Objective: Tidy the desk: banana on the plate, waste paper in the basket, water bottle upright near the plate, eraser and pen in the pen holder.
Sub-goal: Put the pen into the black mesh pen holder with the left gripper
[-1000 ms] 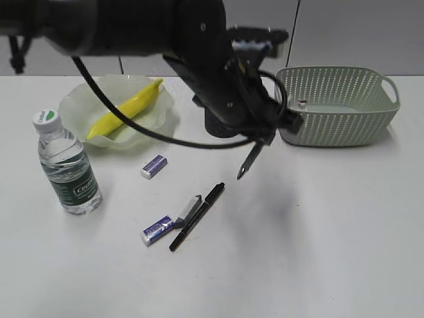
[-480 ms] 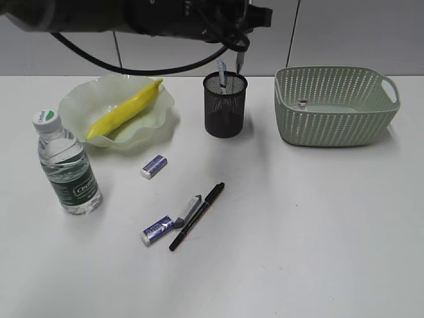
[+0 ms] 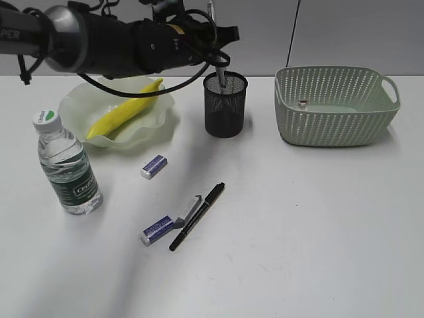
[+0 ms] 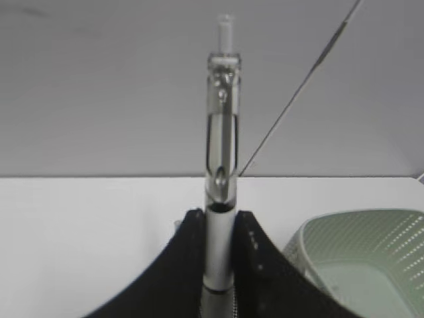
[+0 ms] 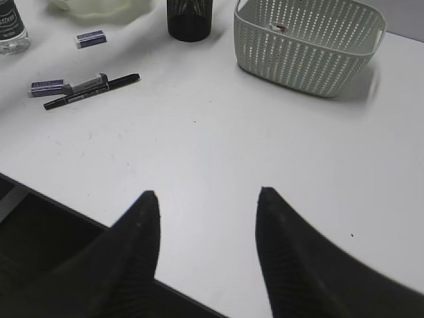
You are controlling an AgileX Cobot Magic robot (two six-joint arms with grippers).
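My left gripper is shut on a silver and clear pen, held upright with its lower end inside the black mesh pen holder. In the left wrist view the jaws clamp the pen. The banana lies on the pale green plate. The water bottle stands upright at the left. Two erasers and a black pen lie on the desk. A small scrap that looks like the waste paper lies in the basket. My right gripper is open and empty.
A small grey block lies against the black pen. The right gripper hangs over the desk's front edge. The basket's corner shows at the lower right of the left wrist view.
The left arm has swung up and back from in front of the basket. The pen it holds has gone from tilted over the desk to upright in the pen holder.
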